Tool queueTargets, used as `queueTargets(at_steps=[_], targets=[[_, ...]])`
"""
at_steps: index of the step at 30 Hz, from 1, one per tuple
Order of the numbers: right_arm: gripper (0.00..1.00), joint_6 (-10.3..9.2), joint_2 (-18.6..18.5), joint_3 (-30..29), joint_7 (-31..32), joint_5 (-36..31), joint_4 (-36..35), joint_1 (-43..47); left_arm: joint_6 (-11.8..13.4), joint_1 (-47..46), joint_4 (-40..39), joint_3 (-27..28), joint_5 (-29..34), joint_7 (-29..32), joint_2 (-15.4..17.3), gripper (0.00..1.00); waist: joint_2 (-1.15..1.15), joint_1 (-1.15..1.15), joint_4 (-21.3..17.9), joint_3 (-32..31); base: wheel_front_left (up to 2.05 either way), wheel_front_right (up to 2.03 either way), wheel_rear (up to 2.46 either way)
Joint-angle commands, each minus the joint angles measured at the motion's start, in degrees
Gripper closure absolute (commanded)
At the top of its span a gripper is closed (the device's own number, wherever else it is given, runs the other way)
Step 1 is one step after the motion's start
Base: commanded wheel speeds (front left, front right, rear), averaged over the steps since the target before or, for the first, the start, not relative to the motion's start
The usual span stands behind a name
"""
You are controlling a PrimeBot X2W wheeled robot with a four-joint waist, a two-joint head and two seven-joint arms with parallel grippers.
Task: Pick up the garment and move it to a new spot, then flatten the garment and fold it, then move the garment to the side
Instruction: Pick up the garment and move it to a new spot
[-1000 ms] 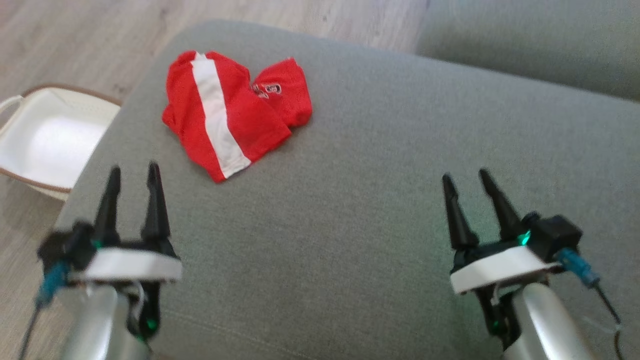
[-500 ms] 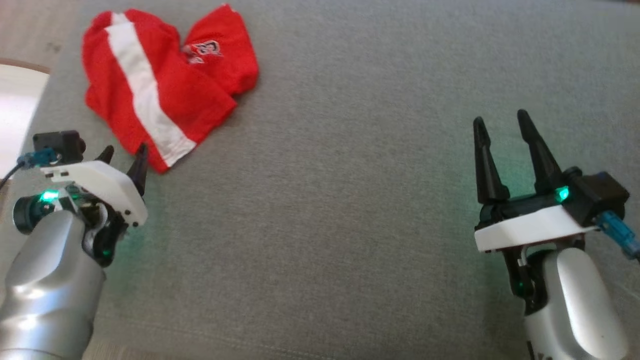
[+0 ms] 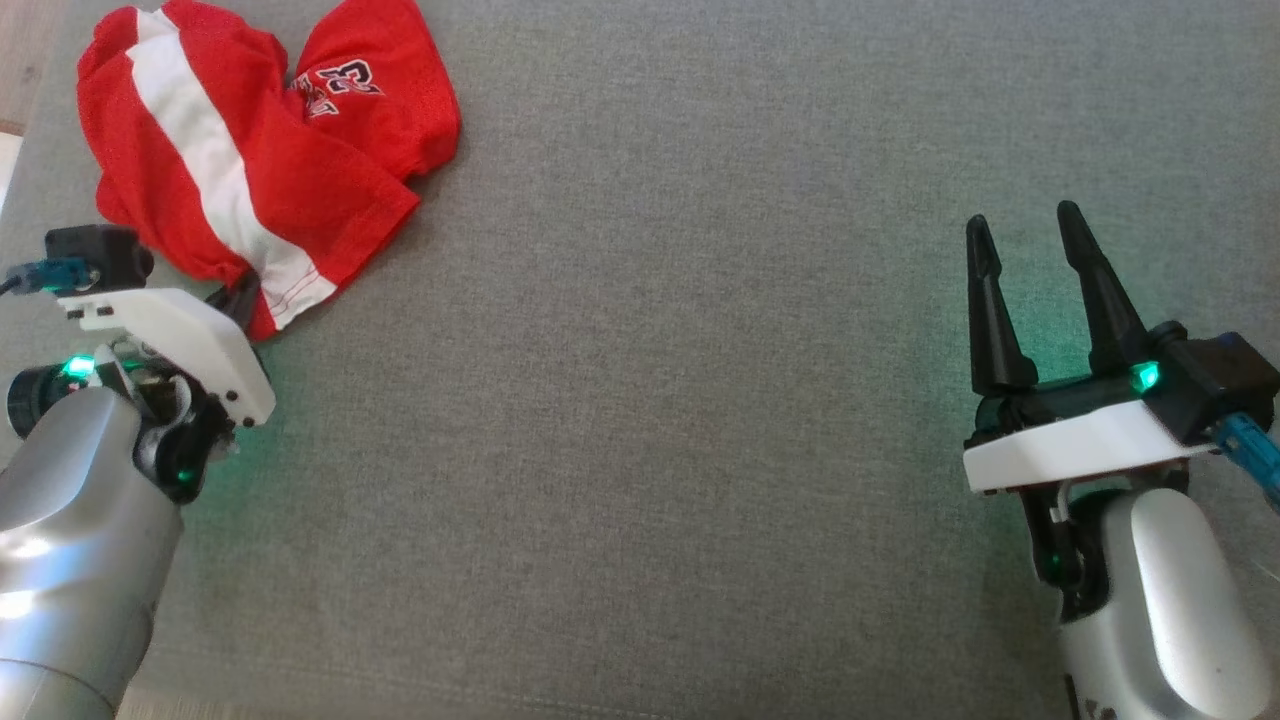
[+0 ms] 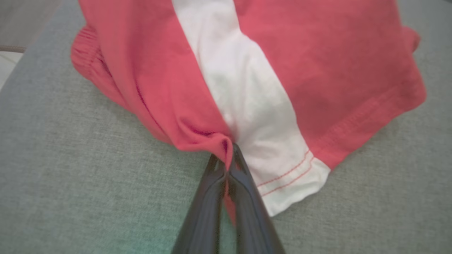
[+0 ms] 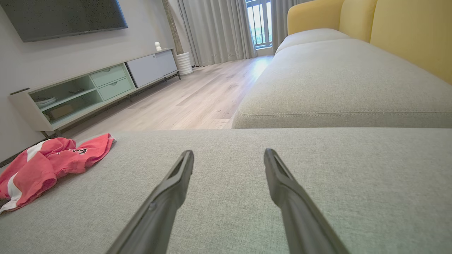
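Note:
The garment [image 3: 250, 150], red with a white stripe and a printed logo, lies crumpled on the grey sofa cushion [image 3: 650, 400] at the far left. My left gripper [image 3: 240, 295] has its tips at the garment's near hem. In the left wrist view the left gripper [image 4: 227, 155] is shut on a pinch of red cloth of the garment [image 4: 317, 70] beside the white stripe. My right gripper [image 3: 1030, 235] hovers open over bare cushion at the right, far from the garment. The right wrist view shows the right gripper [image 5: 229, 157] with its fingers spread and the garment [image 5: 49, 162] at the left.
The cushion's left edge [image 3: 30, 130] runs close behind the garment. A second grey sofa seat [image 5: 339, 77] with yellow backrests [image 5: 406, 31] lies beyond. Wooden floor [image 5: 183, 95] and a low TV cabinet [image 5: 99, 88] stand further off.
The head camera has tilted down and the view shifted. My left gripper reached the garment's near hem and closed on it. The right gripper stays open.

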Motion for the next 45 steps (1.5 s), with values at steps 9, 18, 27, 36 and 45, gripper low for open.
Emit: queueTargets(at_steps=[9, 18, 27, 36, 45], targets=[[0.0, -0.04, -0.06, 1.81, -2.57, 3.1, 1.92, -0.91, 0.1, -0.8, -6.48, 0.07, -10.2, -11.82, 0.69, 1.0, 0.0, -0.01, -0.65, -6.15, 0.0, 0.0, 0.0], [0.0, -0.04, -0.06, 3.55, -5.96, 6.99, 6.65, -0.24, 0.1, 3.21, -15.68, -3.7, -12.4, -18.58, -4.24, 1.0, 0.0, -0.01, -3.89, -11.43, 0.0, 0.0, 0.0], [0.0, -0.04, -0.06, 4.51, -7.5, 8.54, 8.82, -0.59, 2.85, 3.88, -20.21, -6.8, -9.65, -22.48, -10.91, 1.0, 0.0, -0.01, -8.55, -12.6, 0.0, 0.0, 0.0], [0.0, -0.04, -0.06, 5.26, -8.52, 9.67, 10.21, -1.52, 6.23, 2.91, -24.75, -10.85, -6.38, -25.37, -17.49, 1.0, 0.0, -0.01, -14.87, -12.29, 0.0, 0.0, 0.0], [0.0, -0.04, -0.06, 3.94, -8.94, 9.7, 10.72, -1.85, 10.0, 2.5, -28.8, -18.17, -5.98, -29.27, -19.86, 0.0, 0.0, -0.01, -18.1, -11.6, 0.0, 0.0, 0.0]])
